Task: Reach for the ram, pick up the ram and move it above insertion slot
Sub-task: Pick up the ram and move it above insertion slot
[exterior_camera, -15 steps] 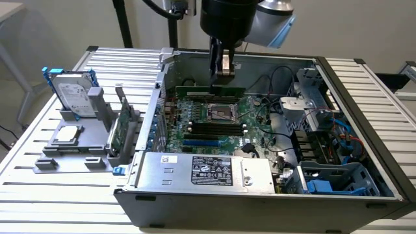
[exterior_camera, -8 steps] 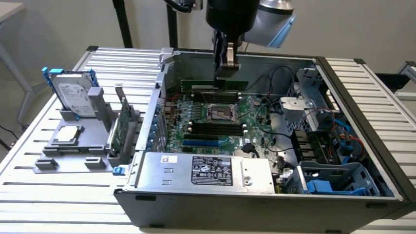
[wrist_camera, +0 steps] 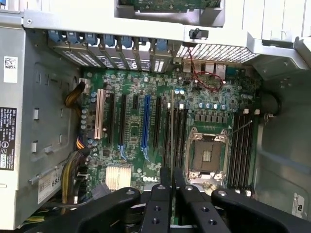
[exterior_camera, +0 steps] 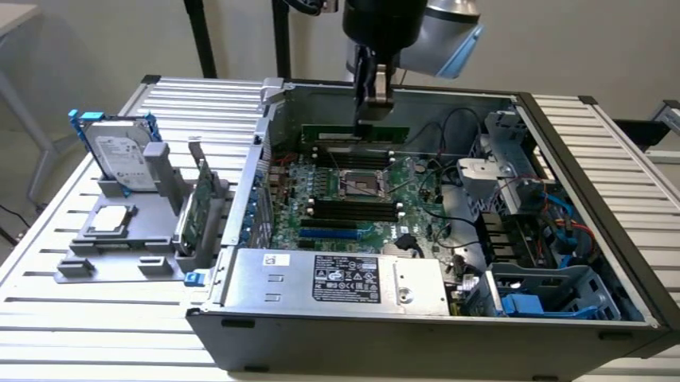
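gripper [exterior_camera: 374, 102] | fingers clamped on the ram [exterior_camera: 354, 134] | ram held edge-up over the motherboard [exterior_camera: 356, 187], 12 o'clock end

open air above motherboard [exterior_camera: 351, 199] mid-case | pincer [exterior_camera: 372, 107] holds ram [exterior_camera: 354, 132] over far slots | cables [exterior_camera: 451, 179] crowd exterior view's right | drive cage [exterior_camera: 510, 159] beyond | power supply [exterior_camera: 340, 278] blocks near edge

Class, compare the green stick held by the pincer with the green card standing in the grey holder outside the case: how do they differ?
The ram hangs over the motherboard inside the case, gripped by the pincer; the expansion card stands in the grey holder outside it, untouched. The ram is long and narrow; the expansion card is broader. Both are green circuit boards.
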`<state>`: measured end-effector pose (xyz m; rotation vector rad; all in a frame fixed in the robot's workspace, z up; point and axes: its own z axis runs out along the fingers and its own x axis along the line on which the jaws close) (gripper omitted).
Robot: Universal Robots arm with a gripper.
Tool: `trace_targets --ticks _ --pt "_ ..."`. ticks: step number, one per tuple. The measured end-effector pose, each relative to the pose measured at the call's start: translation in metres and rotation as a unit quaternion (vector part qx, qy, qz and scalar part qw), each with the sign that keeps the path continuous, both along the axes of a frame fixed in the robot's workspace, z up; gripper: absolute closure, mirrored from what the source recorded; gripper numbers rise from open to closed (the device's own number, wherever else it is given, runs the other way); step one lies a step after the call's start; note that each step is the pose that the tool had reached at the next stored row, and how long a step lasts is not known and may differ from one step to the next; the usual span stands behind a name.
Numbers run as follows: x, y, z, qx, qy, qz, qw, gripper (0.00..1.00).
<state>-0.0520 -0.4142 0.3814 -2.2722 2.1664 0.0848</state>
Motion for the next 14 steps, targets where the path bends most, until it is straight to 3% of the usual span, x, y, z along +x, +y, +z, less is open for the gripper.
trace_targets --ticks 6,14 --pt "0.002 0.0073 -0.0012 0.0 -0.0004 -0.008 1.0 0.87" --pt "0.002 0.0172 -0.0027 -0.0007 -0.0046 -0.017 0.9998 0.87"
